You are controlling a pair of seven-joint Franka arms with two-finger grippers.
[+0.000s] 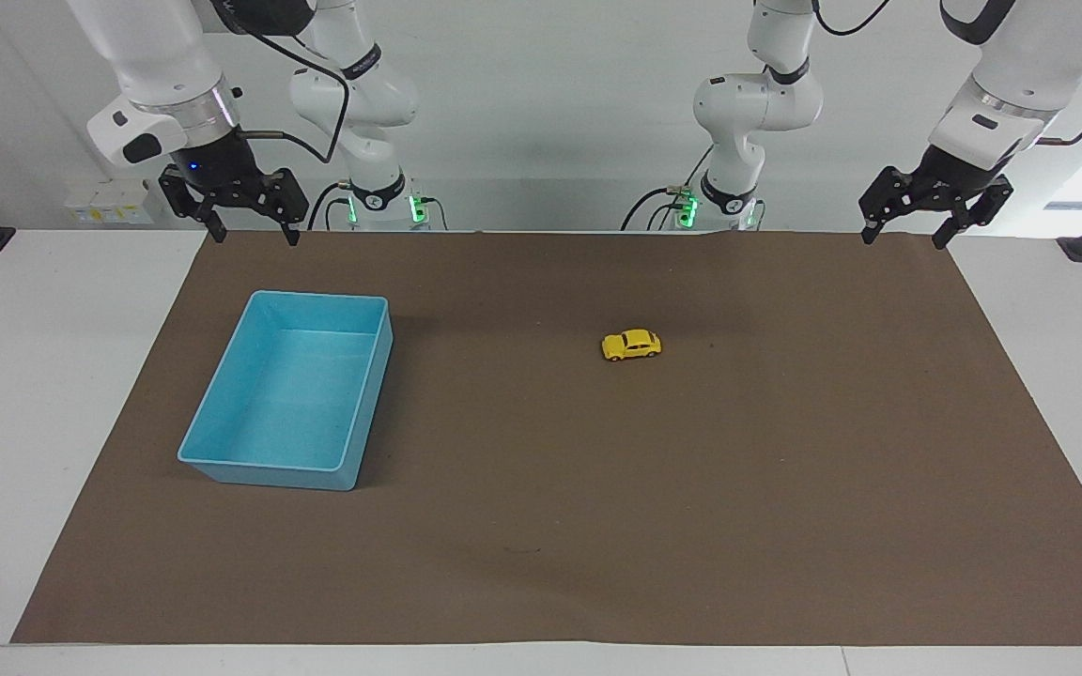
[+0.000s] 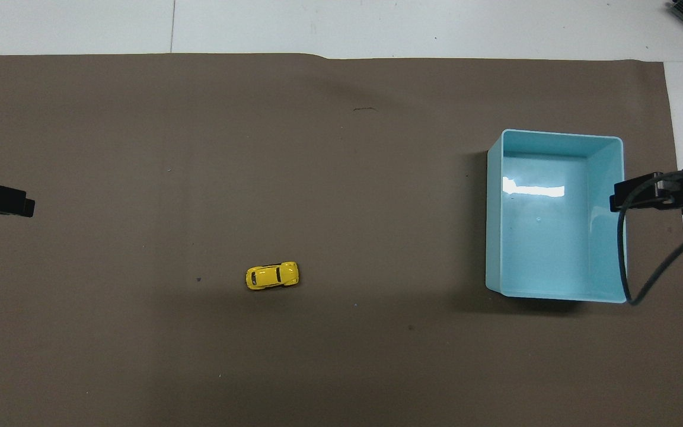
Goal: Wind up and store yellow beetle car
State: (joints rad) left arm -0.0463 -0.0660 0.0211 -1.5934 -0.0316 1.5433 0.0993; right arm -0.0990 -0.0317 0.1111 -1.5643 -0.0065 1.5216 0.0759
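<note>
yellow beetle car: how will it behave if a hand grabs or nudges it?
The yellow beetle car stands on its wheels on the brown mat, so a lengthwise nudge probably rolls it. Its rounded, glossy body may slip between fingers. It looks tiny and rigid, likely light.

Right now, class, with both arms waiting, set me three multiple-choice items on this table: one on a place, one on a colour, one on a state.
1. Where is the toy car?
A. In the bin
B. On the brown mat, toward the left arm's end from the bin
C. In a pincer

2. What colour is the bin?
A. Light blue
B. Red
C. Green

3. How do the two pincers stand?
A. Both shut on the car
B. One holds the bin
C. Both open, holding nothing

Answers:
1 B: the car sits on the mat, apart from the bin.
2 A: its walls and floor are light blue, and nothing lies in it.
3 C: the left pincer and right pincer hang high above the mat's left and right ends, fingers apart.
</note>
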